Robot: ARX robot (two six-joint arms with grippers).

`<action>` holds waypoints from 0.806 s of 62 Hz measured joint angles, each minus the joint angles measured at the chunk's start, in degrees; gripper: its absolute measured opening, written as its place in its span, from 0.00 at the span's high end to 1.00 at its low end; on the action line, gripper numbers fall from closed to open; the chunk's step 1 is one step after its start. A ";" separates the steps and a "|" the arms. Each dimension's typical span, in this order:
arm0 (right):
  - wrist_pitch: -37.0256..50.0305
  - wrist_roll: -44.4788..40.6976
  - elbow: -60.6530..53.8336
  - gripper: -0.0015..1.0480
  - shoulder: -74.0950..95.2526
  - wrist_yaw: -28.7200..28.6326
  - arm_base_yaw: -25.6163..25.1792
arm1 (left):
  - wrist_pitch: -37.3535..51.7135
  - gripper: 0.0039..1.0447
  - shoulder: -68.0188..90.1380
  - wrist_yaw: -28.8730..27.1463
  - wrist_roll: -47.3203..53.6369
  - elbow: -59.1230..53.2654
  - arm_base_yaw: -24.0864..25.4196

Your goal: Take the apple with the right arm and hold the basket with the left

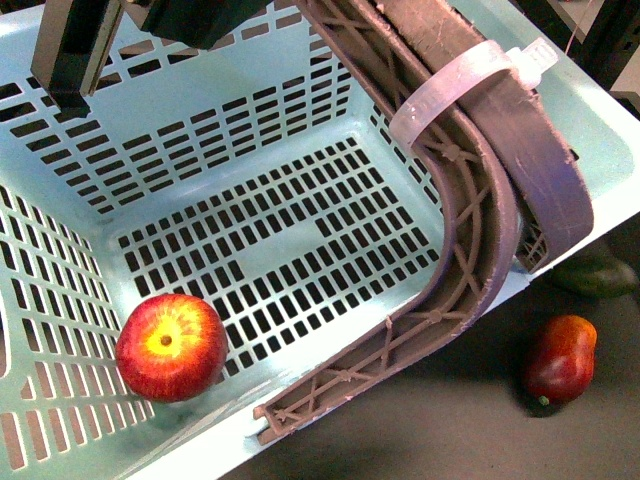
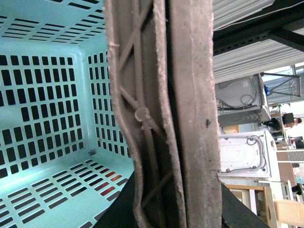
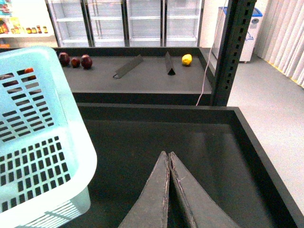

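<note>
The apple [image 1: 170, 347], red with a yellow patch round its stem dimple, lies on the slotted floor of the mint-green basket [image 1: 300, 235], in its near left corner. The two brown handles [image 1: 480, 200] stand together, bound by a white zip tie [image 1: 470, 80]. In the left wrist view my left gripper [image 2: 166, 204] is shut on both handles [image 2: 156, 95], with its dark jaws on either side of them. My right gripper [image 3: 168, 156] is shut and empty. It hangs over a dark bin floor, beside the basket's outer wall [image 3: 42, 142].
A red-orange mango [image 1: 560, 358] and a dark green fruit [image 1: 600, 272] lie on the dark surface outside the basket's right side. In the right wrist view a black post [image 3: 235, 47] stands beyond the bin, and a shelf holds dark red fruits [image 3: 76, 61] and a yellow one [image 3: 187, 59].
</note>
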 joint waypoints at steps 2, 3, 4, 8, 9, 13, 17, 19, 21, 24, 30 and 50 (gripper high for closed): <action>-0.98 0.00 0.00 0.98 -1.01 0.00 0.00 | 0.00 0.84 0.00 0.00 0.00 0.00 0.00; -1.31 0.00 0.00 0.98 -1.33 0.00 0.00 | 0.00 0.84 0.00 0.00 -0.02 0.00 0.00; -1.97 0.00 0.00 0.98 -1.99 0.00 0.00 | 0.00 0.84 0.00 0.00 -0.02 0.00 0.00; -3.80 0.00 0.00 0.98 -3.93 0.00 0.00 | 0.00 0.84 0.00 0.04 -0.13 0.00 0.00; -4.39 0.00 0.00 0.98 -4.55 0.00 0.00 | 0.00 0.84 0.00 0.02 -0.13 0.00 0.00; -6.88 0.00 0.00 0.98 -7.23 0.00 0.00 | 0.00 0.84 0.00 0.00 -0.02 0.00 0.00; -8.66 0.00 0.00 0.98 -9.07 0.00 0.00 | 0.00 0.84 0.00 0.00 -0.07 0.00 0.00; -9.42 0.00 0.00 0.98 -9.81 0.00 0.00 | 0.00 0.84 0.00 0.00 -0.07 0.00 0.00; -10.14 0.00 0.00 0.98 -10.54 0.00 0.00 | 0.00 0.84 0.00 0.00 -0.07 0.00 0.00; -11.28 0.00 0.00 0.98 -11.72 0.00 0.00 | 0.00 0.84 0.00 -0.02 -0.07 0.00 0.00; -13.18 0.00 0.00 0.98 -13.73 0.00 0.00 | 0.00 0.84 0.00 0.00 -0.07 0.00 0.00; -18.64 0.00 0.00 0.98 -19.10 0.00 0.00 | 0.00 0.84 0.00 0.00 -0.09 0.00 0.00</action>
